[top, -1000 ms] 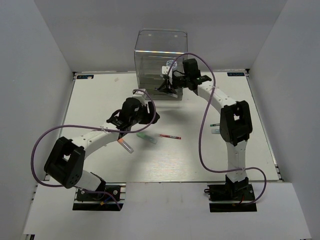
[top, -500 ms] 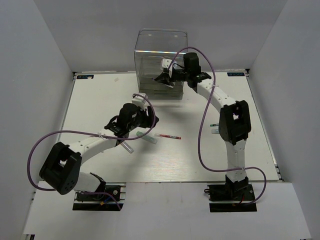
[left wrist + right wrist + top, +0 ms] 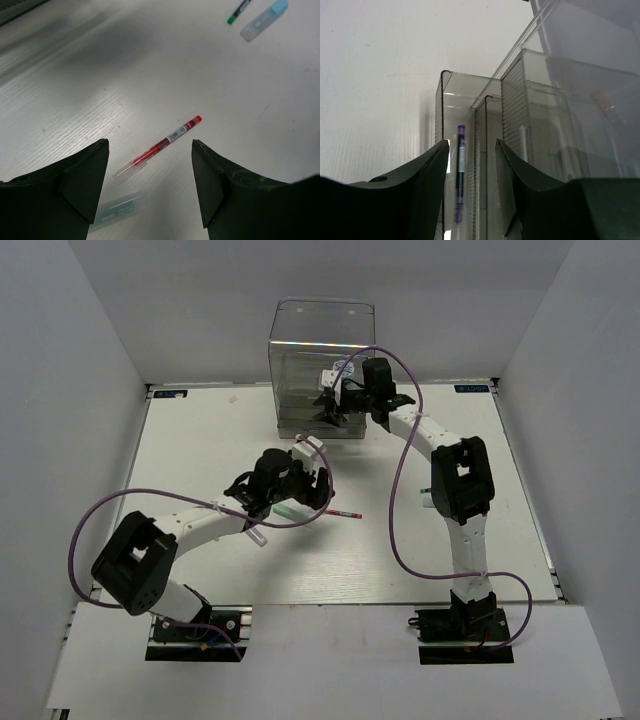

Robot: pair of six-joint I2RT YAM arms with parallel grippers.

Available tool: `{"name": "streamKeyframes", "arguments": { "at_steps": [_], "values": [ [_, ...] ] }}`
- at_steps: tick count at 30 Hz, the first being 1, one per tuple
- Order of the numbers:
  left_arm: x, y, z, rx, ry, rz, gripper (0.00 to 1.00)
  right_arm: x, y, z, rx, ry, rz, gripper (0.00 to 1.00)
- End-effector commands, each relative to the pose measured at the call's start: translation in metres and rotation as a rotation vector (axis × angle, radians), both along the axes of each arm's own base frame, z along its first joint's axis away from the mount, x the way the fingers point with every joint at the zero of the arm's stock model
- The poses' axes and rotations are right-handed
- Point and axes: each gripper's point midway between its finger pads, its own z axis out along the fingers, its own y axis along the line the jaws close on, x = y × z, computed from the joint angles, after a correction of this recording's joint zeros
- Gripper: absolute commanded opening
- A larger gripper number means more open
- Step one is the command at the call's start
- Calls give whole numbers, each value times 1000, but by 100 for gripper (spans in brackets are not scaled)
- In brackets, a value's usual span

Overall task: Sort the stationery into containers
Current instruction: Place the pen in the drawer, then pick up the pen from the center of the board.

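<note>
The clear drawer cabinet (image 3: 320,350) stands at the back of the table. My right gripper (image 3: 330,406) is open at its pulled-out drawers (image 3: 520,125). In the right wrist view a purple pen (image 3: 459,170) lies in the open drawer below and between the spread jaws of that gripper (image 3: 472,150), its lower end blurred. My left gripper (image 3: 305,492) is open and empty above the table, and the left wrist view shows its tips (image 3: 149,150). A red-white pen (image 3: 170,140) and a mint-green marker (image 3: 117,207) lie under it. A light-blue marker (image 3: 263,20) and a dark pen (image 3: 239,11) lie farther off.
Part of a marker (image 3: 256,534) lies beside the left forearm. The red pen (image 3: 340,512) lies mid-table. White walls close in the table on three sides. Purple cables loop from both arms.
My left gripper has moved slightly right and back, over the red pen and mint marker. My right gripper has stayed at the cabinet front, rising and settling slightly.
</note>
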Motion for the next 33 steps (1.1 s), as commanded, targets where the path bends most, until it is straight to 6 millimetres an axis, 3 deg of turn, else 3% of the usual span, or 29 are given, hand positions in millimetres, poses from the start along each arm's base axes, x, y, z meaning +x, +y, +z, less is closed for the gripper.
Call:
{"name": "streamKeyframes", "arguments": {
  "at_steps": [1, 3, 7, 9, 11, 12, 13, 14, 15, 18, 21, 23, 26, 30, 31, 33],
  "values": [
    [-5, -19, 2, 55, -42, -132, 77, -7, -9, 32, 23, -52, 7, 49],
    [-6, -26, 1, 82, -62, -184, 77, -15, -19, 25, 12, 15, -1, 49],
    [-13, -35, -17, 155, -71, -252, 78, -44, -47, 39, 19, 175, -53, 49],
    [-8, -37, -26, 190, -80, -273, 77, -56, -73, 21, 3, 270, -88, 45],
    [-16, -41, -38, 214, -74, -329, 77, -70, -93, 31, 9, 274, -88, 43],
    [-17, -41, -43, 225, -76, -351, 77, -81, -109, 6, -14, 346, -115, 41],
    [-18, -45, -49, 238, -93, -399, 77, -86, -115, 1, -21, 365, -122, 41],
    [-17, -48, -50, 240, -99, -415, 77, -90, -126, 15, -10, 333, -136, 41],
    [-20, -54, -52, 240, -105, -448, 77, -99, -140, -4, -22, 391, -160, 41],
    [-20, -55, -73, 297, -66, -503, 77, -109, -165, -1, -8, 398, -209, 41],
    [-19, -61, -88, 328, -61, -534, 75, -125, -175, 0, 3, 405, -221, 42],
    [-17, -62, -92, 340, -68, -546, 74, -129, -185, -8, 4, 427, -248, 42],
    [-15, -57, -109, 418, -58, -559, 71, -133, -197, -3, 24, 427, -276, 42],
    [-24, -50, -124, 508, -66, -587, 57, -133, -207, -4, 40, 440, -304, 42],
    [-24, -46, -130, 530, -58, -587, 44, -130, -211, -2, 47, 433, -310, 42],
    [-23, -41, -136, 557, -48, -573, 28, -131, -211, -2, 50, 444, -310, 42]
  ]
}}
